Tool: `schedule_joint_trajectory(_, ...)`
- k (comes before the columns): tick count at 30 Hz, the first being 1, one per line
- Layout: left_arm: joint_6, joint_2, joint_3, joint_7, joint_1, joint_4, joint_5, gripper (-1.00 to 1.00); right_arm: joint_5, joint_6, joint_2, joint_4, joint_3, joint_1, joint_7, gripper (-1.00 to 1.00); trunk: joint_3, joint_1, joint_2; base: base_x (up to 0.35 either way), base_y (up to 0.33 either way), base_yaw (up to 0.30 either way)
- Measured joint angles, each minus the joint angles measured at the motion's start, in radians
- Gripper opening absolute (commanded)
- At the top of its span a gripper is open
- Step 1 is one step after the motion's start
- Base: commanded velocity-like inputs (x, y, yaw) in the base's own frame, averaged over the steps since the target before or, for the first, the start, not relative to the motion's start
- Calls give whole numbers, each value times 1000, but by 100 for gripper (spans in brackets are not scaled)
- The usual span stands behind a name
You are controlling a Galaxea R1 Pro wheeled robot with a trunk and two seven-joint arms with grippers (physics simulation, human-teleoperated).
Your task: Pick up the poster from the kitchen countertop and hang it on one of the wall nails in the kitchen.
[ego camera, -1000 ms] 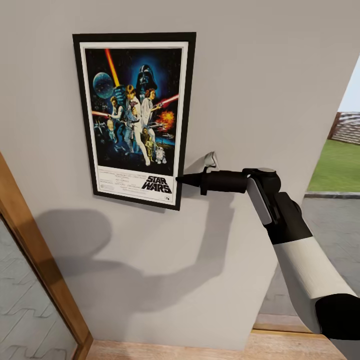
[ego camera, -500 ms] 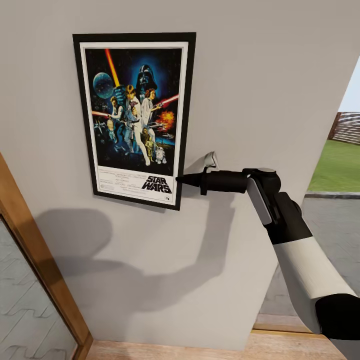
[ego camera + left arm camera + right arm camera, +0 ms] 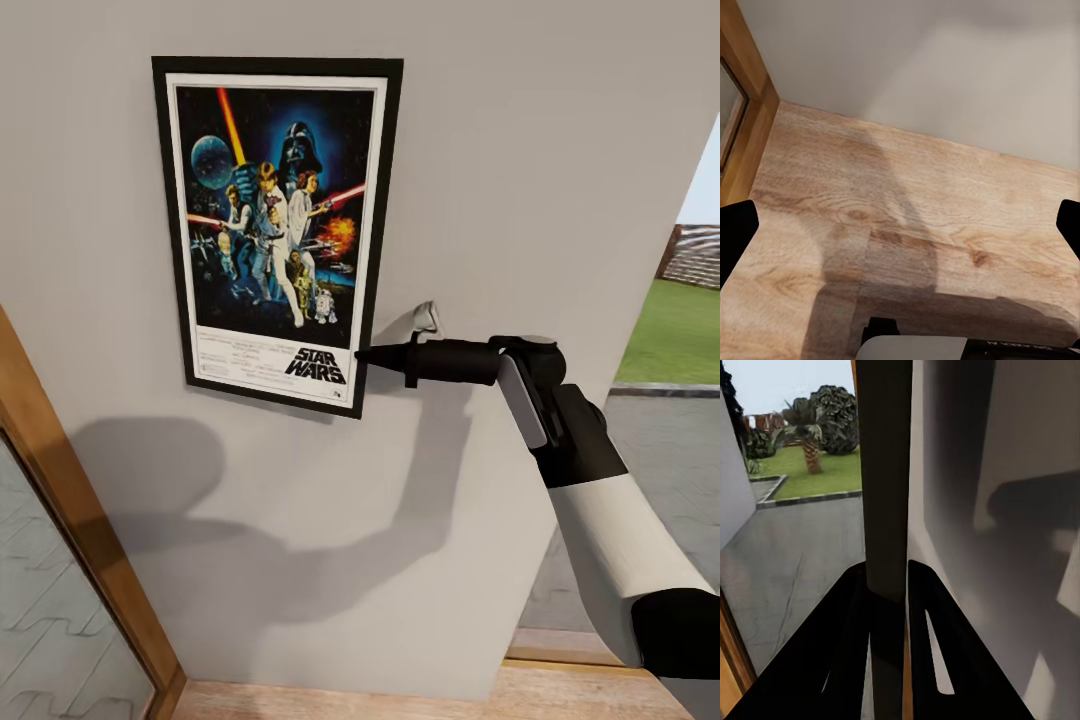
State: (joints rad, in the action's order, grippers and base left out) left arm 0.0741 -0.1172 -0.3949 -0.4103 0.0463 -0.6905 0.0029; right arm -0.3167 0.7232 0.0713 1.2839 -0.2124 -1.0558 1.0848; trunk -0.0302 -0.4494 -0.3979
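Reaching leftward, right gripper (image 3: 368,354) pinches poster (image 3: 275,225) edge against wall (image 3: 540,150).

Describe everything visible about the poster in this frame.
The poster is a tall Star Wars print with dark blue artwork, a white border and a thin black frame. It sits upright, slightly tilted, flat against the grey wall. The right gripper pinches its lower right edge; in the right wrist view it appears edge-on as a dark slab between the fingers.

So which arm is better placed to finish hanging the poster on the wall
The right. Its hand already grips the poster at the lower right edge, pressed against the wall. The left hand points down at the wooden floor, open and away from the poster.
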Motion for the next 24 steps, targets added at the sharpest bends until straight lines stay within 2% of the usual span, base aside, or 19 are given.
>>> schedule_joint_trajectory(11,0,-1,0,0,0,2,-1,100,0,0,0,-1,8,0,-2,-100,0,0,0,36,0,0)
schedule_joint_trajectory(12,0,-2,0,0,0,4,-2,100,-151,18,106,119,-186,-20,110,-100,0,0,1,132,0,0)
schedule_joint_trajectory(13,0,-2,0,0,0,6,-1,100,-178,-10,168,116,-167,-58,105,-100,0,0,0,85,0,0)
schedule_joint_trajectory(17,0,-3,0,0,0,7,-1,100,-141,-29,148,105,-168,-33,116,-100,0,0,1,37,0,0)
schedule_joint_trajectory(18,0,-3,0,0,0,7,-1,100,-129,-34,143,102,-165,-27,122,100,0,0,0,18,0,0)
schedule_joint_trajectory(19,0,-3,0,1,0,7,-2,100,-2,-3,11,7,28,-1,-1,100,0,0,0,9,0,0)
schedule_joint_trajectory(20,0,-3,0,1,0,7,-1,100,-1,0,0,-1,43,0,-5,100,0,0,0,7,0,0)
schedule_joint_trajectory(24,0,-3,0,1,0,7,-1,100,-6,7,0,0,43,0,-4,100,0,0,0,3,0,0)
